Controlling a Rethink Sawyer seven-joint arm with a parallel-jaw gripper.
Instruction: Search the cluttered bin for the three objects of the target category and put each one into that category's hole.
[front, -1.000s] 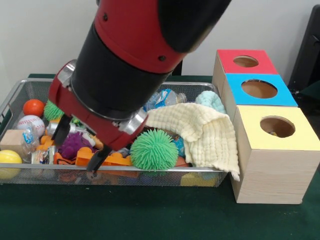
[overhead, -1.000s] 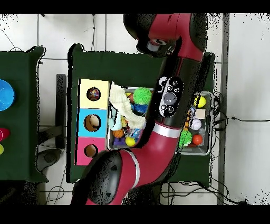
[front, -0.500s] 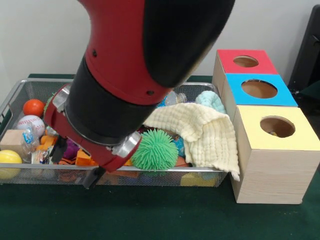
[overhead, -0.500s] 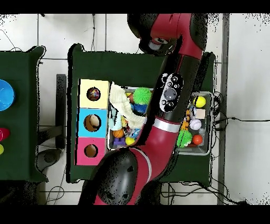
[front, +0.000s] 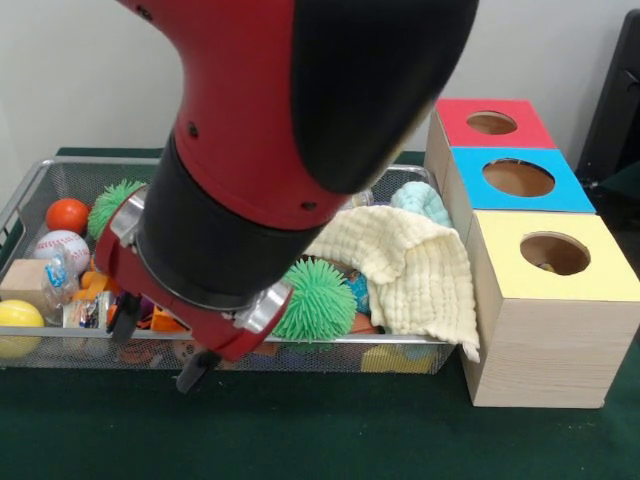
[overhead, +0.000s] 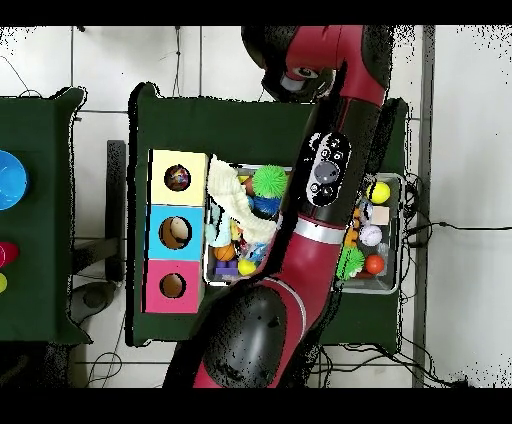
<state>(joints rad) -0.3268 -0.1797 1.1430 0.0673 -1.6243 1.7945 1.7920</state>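
The wire mesh bin is full of toys; it also shows in the overhead view. My gripper is open and empty, its two dark fingers spread in front of the bin's front wall at its left half. The arm hides the bin's middle in both views. A frilly fabric ball shows clearly in the bin. The hole in the yellow-topped box is at the right, and a bit of something coloured shows inside it, also in the overhead view.
A pale muslin cloth hangs over the bin's right end. Green spiky balls lie in the middle and at the back left. An orange ball, a baseball and a yellow ball lie at the left. Blue-topped and red-topped boxes stand behind the yellow one.
My gripper has moved out from among the left toys toward the bin's front wall, still open and empty. The back-left green spiky ball has come more fully into view.
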